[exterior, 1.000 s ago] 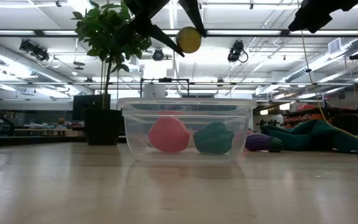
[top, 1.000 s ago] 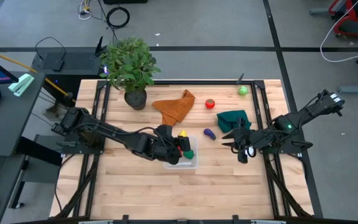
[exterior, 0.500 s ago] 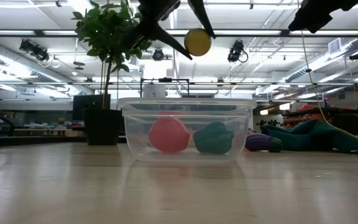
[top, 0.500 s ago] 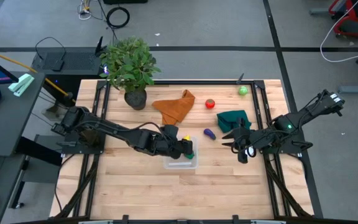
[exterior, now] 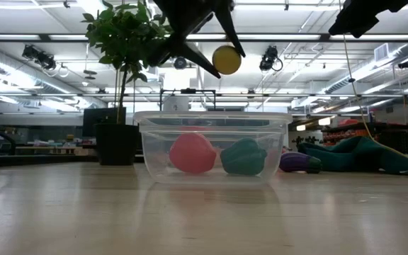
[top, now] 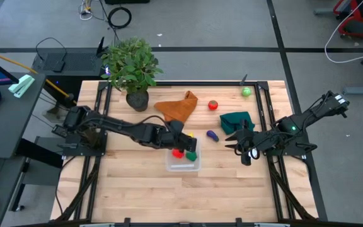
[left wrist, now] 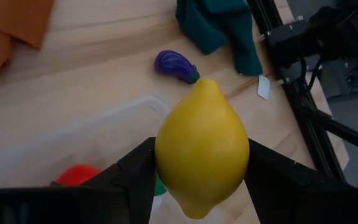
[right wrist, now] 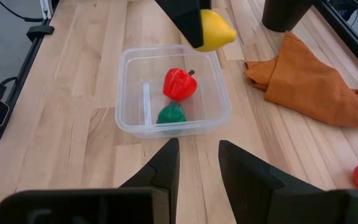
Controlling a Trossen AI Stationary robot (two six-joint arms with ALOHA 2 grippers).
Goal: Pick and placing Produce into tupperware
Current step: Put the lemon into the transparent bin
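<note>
Holding the yellow lemon (left wrist: pixel 201 148) pinched between your left gripper's (exterior: pixel 211 53) fingers, you hang it above the clear tupperware (top: pixel 183 165), which already keeps a red fruit (right wrist: pixel 179 83) and a green one (right wrist: pixel 171 114), while your right gripper (top: pixel 241 149), fingers parted and empty, waits over the desk (top: pixel 232 189).

Overhead and table-level views (wrists closer) — all share tupperware (top: pixel 183 161).

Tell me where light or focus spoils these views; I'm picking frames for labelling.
Low view: bright ceiling lights backlight the left end effector into a silhouette. Left wrist view: the lemon fills the picture, slightly soft. Right wrist view: evenly lit; the tupperware reads clearly.
</note>
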